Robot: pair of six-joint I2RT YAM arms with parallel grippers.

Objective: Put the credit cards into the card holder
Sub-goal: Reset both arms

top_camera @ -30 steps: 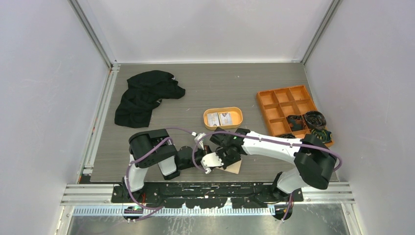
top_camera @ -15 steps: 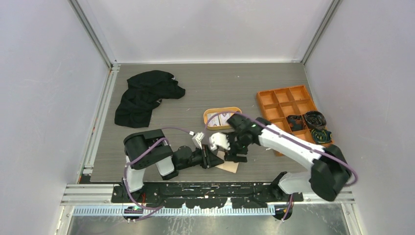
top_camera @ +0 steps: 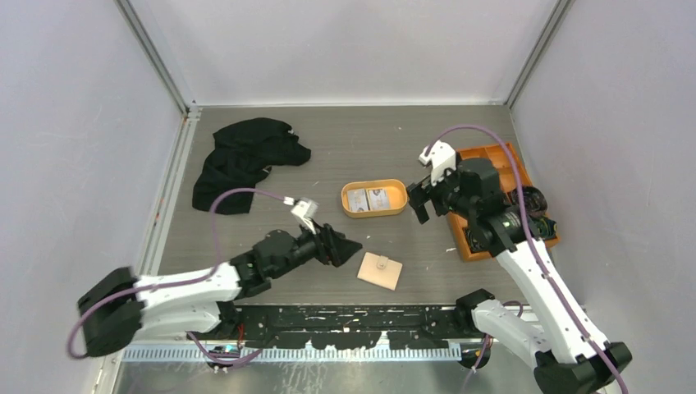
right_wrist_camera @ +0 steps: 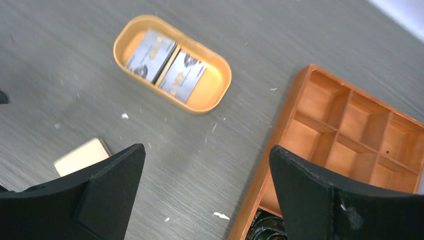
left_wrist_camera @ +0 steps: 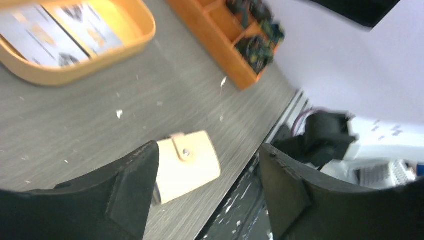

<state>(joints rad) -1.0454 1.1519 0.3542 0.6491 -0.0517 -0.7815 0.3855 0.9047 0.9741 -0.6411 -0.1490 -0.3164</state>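
The beige card holder (top_camera: 380, 270) lies shut on the table near the front edge, its snap tab on top, and nothing holds it. It shows close below my left gripper (left_wrist_camera: 208, 149) as card holder (left_wrist_camera: 187, 162). Two pale credit cards (top_camera: 367, 199) lie side by side in the orange oval tray (top_camera: 396, 187); they show as credit cards (right_wrist_camera: 165, 65) in the right wrist view. My left gripper (top_camera: 349, 245) hangs open just left of the holder. My right gripper (top_camera: 420, 205) is raised, open and empty, to the right of the tray.
An orange compartmented box (top_camera: 480, 168) stands at the right, with dark coiled items (top_camera: 525, 201) in its near cells. A black cloth (top_camera: 242, 160) lies at the back left. The table's front edge and black rail (left_wrist_camera: 260, 200) run right beside the holder.
Both grippers have opened and pulled off the card holder, which now lies free on the table. The right arm rose and swung back right; the left arm drew away to the left.
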